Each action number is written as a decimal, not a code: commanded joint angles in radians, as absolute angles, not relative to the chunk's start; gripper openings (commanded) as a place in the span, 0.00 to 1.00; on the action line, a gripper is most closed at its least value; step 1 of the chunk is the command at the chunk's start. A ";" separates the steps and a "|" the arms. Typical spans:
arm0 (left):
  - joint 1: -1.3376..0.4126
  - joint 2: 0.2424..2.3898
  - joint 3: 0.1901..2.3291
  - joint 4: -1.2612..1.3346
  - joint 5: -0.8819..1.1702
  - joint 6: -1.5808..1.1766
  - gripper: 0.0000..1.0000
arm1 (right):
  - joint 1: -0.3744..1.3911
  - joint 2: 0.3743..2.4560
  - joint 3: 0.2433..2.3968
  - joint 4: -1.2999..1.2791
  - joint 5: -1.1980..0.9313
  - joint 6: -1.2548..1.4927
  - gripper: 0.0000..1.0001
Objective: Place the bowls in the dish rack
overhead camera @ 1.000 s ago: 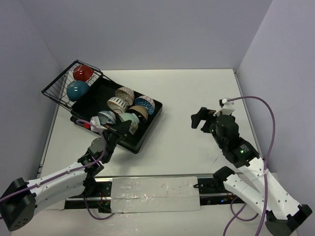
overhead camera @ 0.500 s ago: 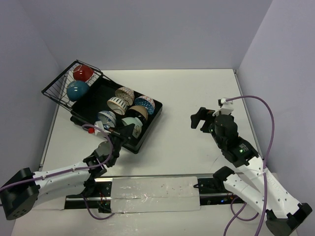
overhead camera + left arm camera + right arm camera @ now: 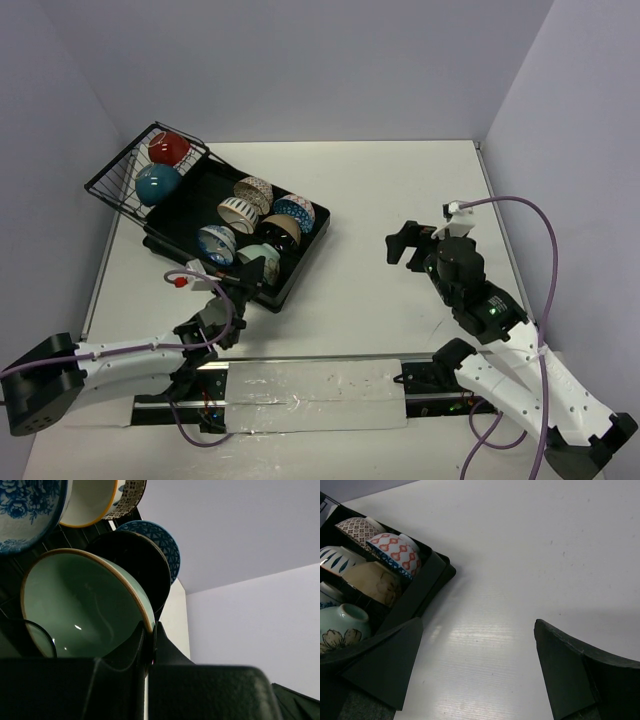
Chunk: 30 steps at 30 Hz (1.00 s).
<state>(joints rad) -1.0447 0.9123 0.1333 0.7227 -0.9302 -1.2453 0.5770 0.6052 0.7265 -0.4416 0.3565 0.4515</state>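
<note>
The black dish rack [image 3: 303,250] lies at the left with its wire basket [image 3: 113,184] at the far end. A red bowl [image 3: 168,148] and a teal bowl [image 3: 157,184] sit in the basket. Several patterned bowls stand on edge in the tray, among them a blue lattice one [image 3: 295,211] and a blue floral one [image 3: 216,240]. My left gripper [image 3: 252,272] is shut on the rim of the mint green bowl [image 3: 85,615], which stands in the tray's near corner [image 3: 262,252]. My right gripper [image 3: 405,243] is open and empty over bare table [image 3: 477,665].
The rack's near edge [image 3: 427,577] lies left of my right gripper. A grey strip [image 3: 310,385] runs along the table's near edge between the arm bases. Walls close in the table at the back and both sides.
My left arm has sunk lower and flattened toward the table, still holding the mint green bowl at the tray's near corner. The right arm has hardly moved.
</note>
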 commanded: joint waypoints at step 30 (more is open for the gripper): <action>-1.078 0.902 0.345 0.184 -0.991 -1.605 0.41 | 0.612 0.566 0.713 -0.399 0.387 0.439 1.00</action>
